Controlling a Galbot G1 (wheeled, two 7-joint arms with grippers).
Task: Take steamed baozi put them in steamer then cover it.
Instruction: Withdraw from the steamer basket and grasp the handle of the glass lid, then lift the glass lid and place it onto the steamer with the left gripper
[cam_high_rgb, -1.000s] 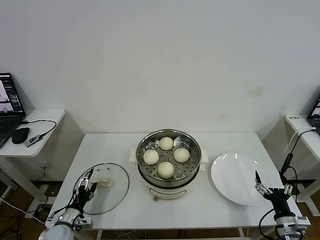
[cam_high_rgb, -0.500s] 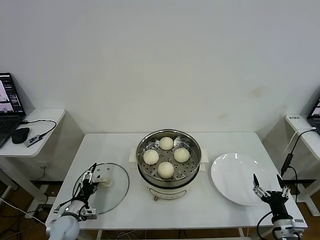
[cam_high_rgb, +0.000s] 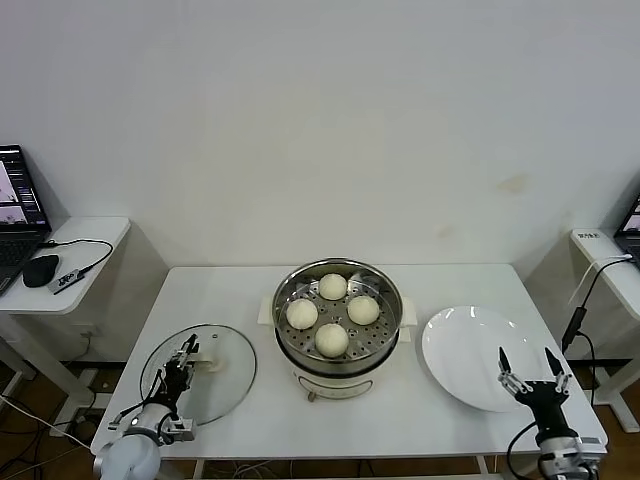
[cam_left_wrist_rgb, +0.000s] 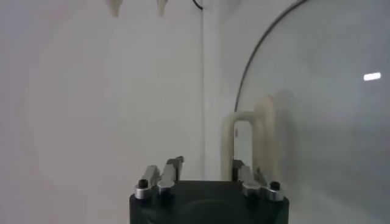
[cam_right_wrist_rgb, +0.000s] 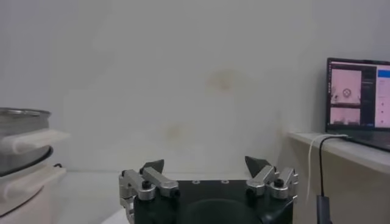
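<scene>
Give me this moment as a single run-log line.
baozi: four in steamer | glass lid: on table, off steamer | left gripper: at lid handle | right gripper: open, by plate

Bright, even indoor light

We see soft shadows under the steamer and plate, a small glare streak on the glass lid, and slightly washed-out, hazy wrist views.
</scene>
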